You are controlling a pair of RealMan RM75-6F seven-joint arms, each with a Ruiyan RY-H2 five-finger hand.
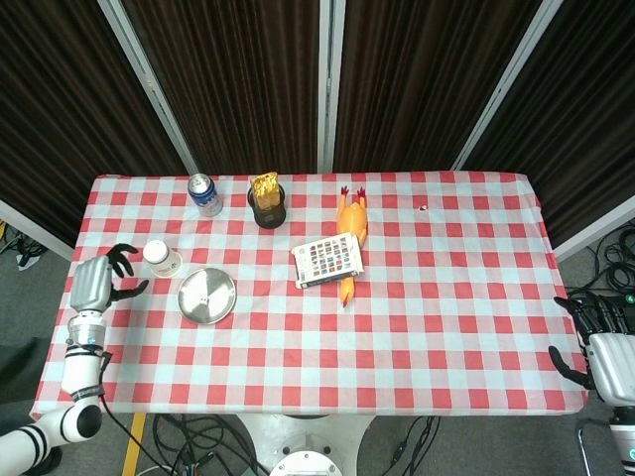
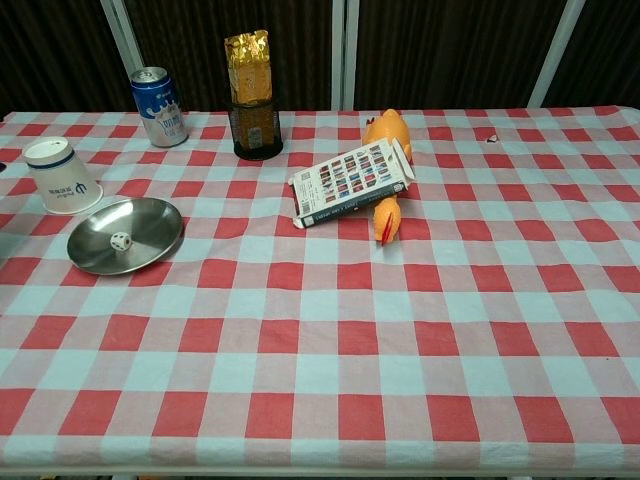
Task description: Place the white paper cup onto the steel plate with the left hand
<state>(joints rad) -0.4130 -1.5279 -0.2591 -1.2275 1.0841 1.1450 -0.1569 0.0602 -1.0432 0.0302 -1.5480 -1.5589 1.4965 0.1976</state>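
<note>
White paper cup (image 2: 62, 178) upside down on the counter (image 2: 330, 340), just beside the steel plate (image 2: 150, 240) and not on it.

Inside that plate, a small white die (image 2: 120, 241). Beyond the cup from the plate, left hand (image 1: 96, 282) with fingers (image 1: 123, 255) apart, grasping nothing, shown only from the head camera. Farther off, behind the plate, a blue can (image 2: 159, 92). Right hand (image 1: 601, 347) off the counter's near corner, partly cut off; fingers' state impossible to tell.
</note>
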